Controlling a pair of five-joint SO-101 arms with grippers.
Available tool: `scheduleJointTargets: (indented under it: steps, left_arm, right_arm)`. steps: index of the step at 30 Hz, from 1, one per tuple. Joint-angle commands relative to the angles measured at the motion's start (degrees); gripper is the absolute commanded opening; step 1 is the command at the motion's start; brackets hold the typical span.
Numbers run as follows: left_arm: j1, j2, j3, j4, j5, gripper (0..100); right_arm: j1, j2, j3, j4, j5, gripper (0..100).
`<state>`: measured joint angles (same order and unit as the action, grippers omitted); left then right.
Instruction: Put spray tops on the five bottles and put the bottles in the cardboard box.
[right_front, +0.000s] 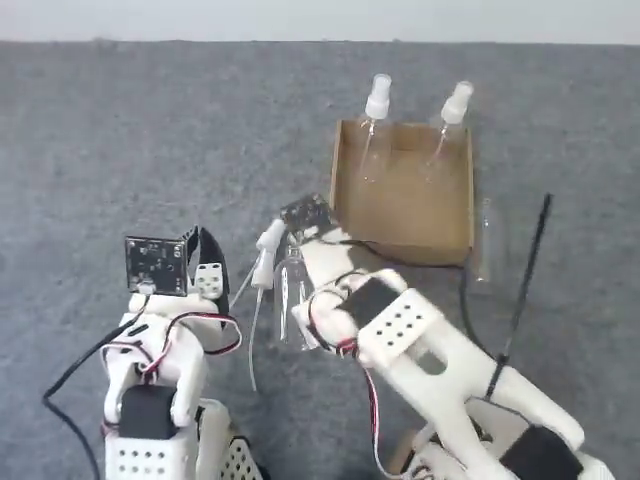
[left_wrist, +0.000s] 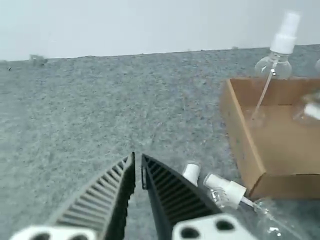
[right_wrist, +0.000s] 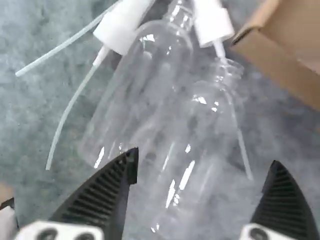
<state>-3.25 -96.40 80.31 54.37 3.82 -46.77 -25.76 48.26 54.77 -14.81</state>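
Loose bottles (right_wrist: 165, 130); capped pair (right_front: 372, 148) in box (right_front: 402, 216)

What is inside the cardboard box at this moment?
Two clear bottles with white spray tops stand along the far wall of the cardboard box. The rest of its floor looks bare. In the left wrist view, its near wall covers part of the floor.

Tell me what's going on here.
Two capped bottles stand in the box. The right tool hangs open over two bottles lying beside the box, with spray tops at their necks. The left tool sits shut and empty nearby.
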Motion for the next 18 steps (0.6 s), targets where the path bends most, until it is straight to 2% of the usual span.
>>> scheduleJointTargets:
  steps: [1,6,13,18]
  left_arm:
    - [-0.18,-1.14,-1.27,-1.85,-0.26,1]
    - [-0.18,-1.14,-1.27,-1.93,-0.26,1]
    - [-0.18,-1.14,-1.36,-1.93,-0.26,1]
    - [-0.18,-1.14,-1.36,-1.93,-0.26,1]
  right_arm:
    - [-0.04,-2.95,2.37,-5.49,-0.70,33.3]
    - [-0.31,-2.95,7.30,-6.11,-0.70,32.2]
    - [-0.40,-3.56,10.73,-6.37,-0.26,12.1]
    - [-0.40,-3.74,10.55,-6.20,-0.26,11.0]
